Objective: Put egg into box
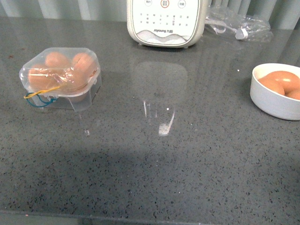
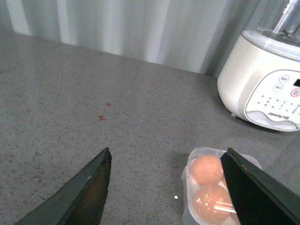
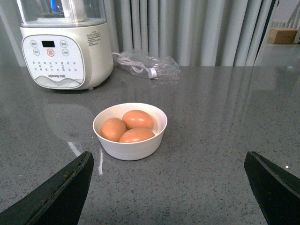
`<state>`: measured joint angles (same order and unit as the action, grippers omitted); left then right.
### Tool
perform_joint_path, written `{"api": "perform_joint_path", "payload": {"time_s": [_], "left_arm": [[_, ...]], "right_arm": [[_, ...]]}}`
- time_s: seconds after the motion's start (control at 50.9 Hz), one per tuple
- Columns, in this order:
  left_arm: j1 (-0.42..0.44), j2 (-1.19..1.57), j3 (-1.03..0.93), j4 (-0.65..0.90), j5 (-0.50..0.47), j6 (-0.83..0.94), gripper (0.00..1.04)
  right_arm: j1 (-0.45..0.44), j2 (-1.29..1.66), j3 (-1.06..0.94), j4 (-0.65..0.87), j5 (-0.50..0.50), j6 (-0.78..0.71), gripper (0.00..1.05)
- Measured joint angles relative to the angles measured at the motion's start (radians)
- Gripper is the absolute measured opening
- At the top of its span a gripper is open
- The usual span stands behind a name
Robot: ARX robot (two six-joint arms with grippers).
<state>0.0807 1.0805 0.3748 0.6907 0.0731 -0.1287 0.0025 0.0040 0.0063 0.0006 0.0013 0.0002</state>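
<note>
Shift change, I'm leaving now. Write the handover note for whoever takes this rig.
Left gripper: open, empty, above the box.
Right gripper: open, empty, facing the white bowl.
Box: on the robot's left of the counter, lid looks closed, with eggs inside.
Bowl: on the right, three brown eggs in it.
Done: box looks filled.
Left: confirm all four cups are full; the front view is unclear.

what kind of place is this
Probably a kitchen counter: a grey speckled stone countertop, a white Joyoung countertop cooking appliance at the back, a white bowl of brown eggs, and a clear egg box. Curtains hang behind.
</note>
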Motion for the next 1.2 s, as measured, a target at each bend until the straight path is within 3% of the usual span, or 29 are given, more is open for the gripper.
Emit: {"api": "perform_joint_path", "payload": {"time_s": [0.197, 0.354, 1.199], "left_arm": [[-0.076, -0.131, -0.148, 0.023, -0.069, 0.106, 0.28], [-0.079, -0.207, -0.205, 0.01, -0.073, 0.112, 0.03], [-0.079, -0.612, -0.347, -0.226, -0.074, 0.122, 0.04]], "right_arm": [[0.0, 0.0, 0.0, 0.0, 0.0, 0.0, 0.97], [0.0, 0.0, 0.0, 0.0, 0.0, 0.0, 0.97], [0.0, 0.0, 0.0, 0.0, 0.0, 0.0, 0.97]]}}
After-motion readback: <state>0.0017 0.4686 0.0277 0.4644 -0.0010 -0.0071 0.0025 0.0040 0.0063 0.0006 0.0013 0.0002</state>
